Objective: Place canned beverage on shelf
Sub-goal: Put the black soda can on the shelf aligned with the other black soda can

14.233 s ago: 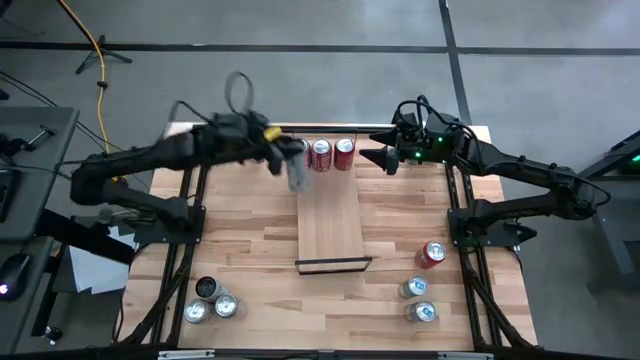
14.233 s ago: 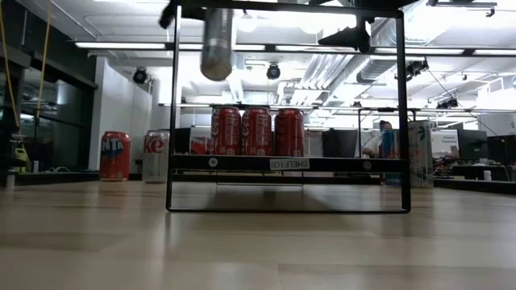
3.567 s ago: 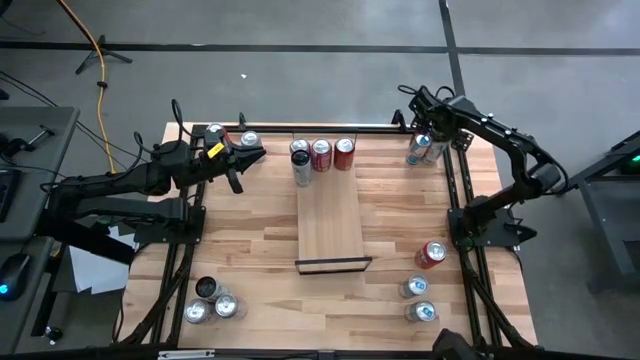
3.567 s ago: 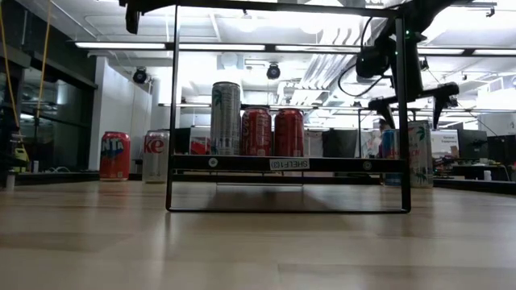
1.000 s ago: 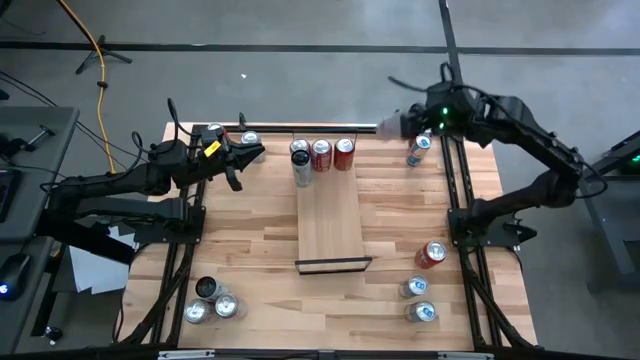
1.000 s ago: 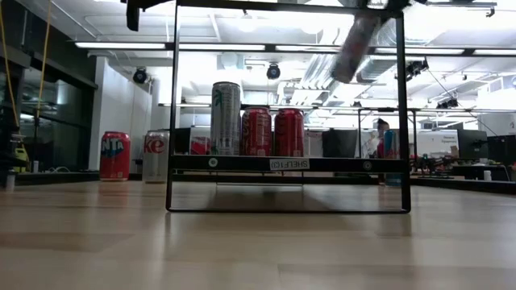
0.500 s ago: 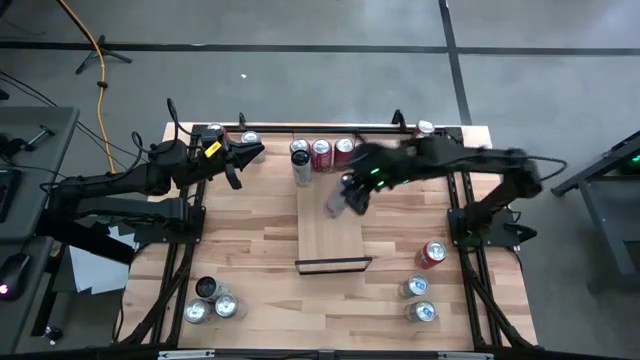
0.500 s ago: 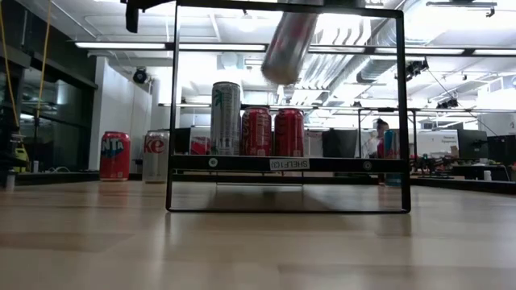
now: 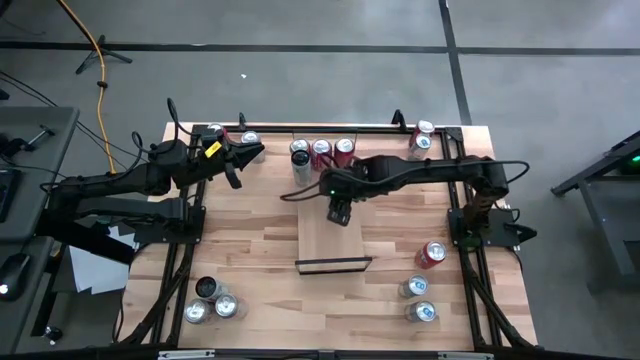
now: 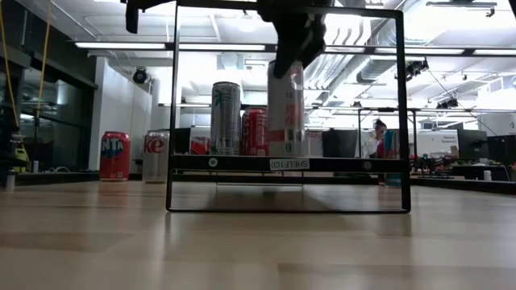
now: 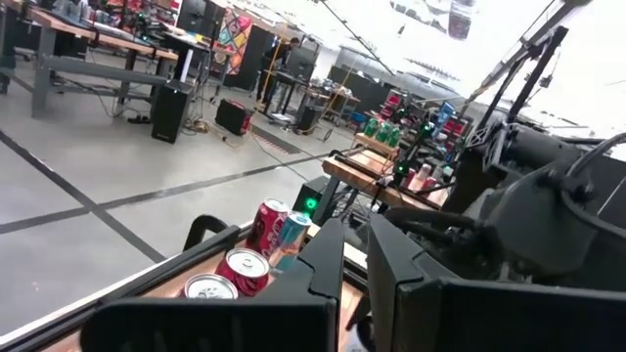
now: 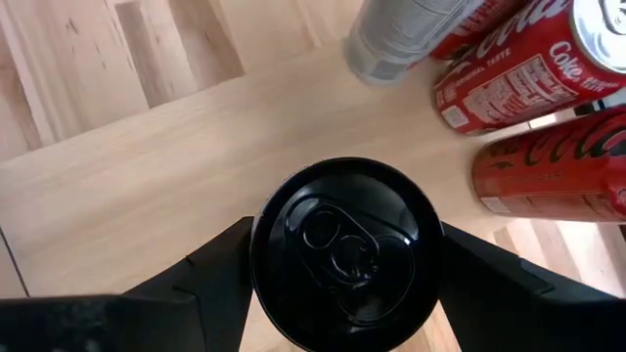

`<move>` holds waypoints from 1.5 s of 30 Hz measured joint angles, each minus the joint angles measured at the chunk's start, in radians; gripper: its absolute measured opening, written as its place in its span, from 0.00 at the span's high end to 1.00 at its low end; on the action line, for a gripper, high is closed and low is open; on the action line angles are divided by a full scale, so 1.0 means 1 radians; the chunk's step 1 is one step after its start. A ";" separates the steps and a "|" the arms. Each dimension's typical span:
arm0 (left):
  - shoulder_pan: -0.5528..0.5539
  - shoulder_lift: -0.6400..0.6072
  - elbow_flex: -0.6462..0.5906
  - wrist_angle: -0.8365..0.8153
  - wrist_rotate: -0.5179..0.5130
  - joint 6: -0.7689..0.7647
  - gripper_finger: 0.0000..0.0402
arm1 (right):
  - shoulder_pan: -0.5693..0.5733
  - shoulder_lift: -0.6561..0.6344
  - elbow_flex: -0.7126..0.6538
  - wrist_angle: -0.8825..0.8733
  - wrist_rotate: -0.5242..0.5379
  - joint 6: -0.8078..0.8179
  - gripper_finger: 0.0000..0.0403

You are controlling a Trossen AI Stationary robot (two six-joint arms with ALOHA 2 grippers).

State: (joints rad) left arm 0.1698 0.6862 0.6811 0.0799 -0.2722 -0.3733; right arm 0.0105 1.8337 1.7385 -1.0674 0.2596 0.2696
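The right hand (image 9: 339, 210) hangs over the middle of the shelf (image 9: 331, 240), its fingers opening on both sides of the rim of a black-topped can (image 12: 343, 252). The can stands upright, apparently set flat on the pale board. In the low view the can (image 10: 286, 113) stands in front of the row. Three cans (image 9: 321, 154) already line the shelf's 12 o'clock end, which likely explains the spot chosen just in front of them. The left hand (image 9: 246, 153), fingers pressed together and empty, waits at about 10 o'clock on the tabletop (image 9: 250, 260).
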 joint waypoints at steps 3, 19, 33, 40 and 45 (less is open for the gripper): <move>0.000 0.000 0.000 0.000 0.000 0.004 0.99 | -0.004 0.004 0.001 0.020 0.002 0.001 0.36; 0.000 0.000 0.000 0.000 0.000 0.009 0.99 | -0.004 0.006 0.000 0.034 -0.004 0.044 0.30; 0.000 0.000 0.000 0.000 0.000 0.010 0.99 | -0.004 0.007 -0.001 0.070 -0.084 0.009 0.30; 0.000 0.000 0.000 0.000 0.000 0.010 0.99 | -0.004 0.007 -0.001 0.071 -0.096 0.019 0.28; 0.000 0.000 0.000 0.000 0.000 0.010 0.99 | -0.004 0.006 -0.001 0.088 -0.097 0.007 0.18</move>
State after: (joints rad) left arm 0.1696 0.6864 0.6811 0.0795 -0.2722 -0.3637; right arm 0.0063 1.8397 1.7374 -0.9799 0.1627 0.2770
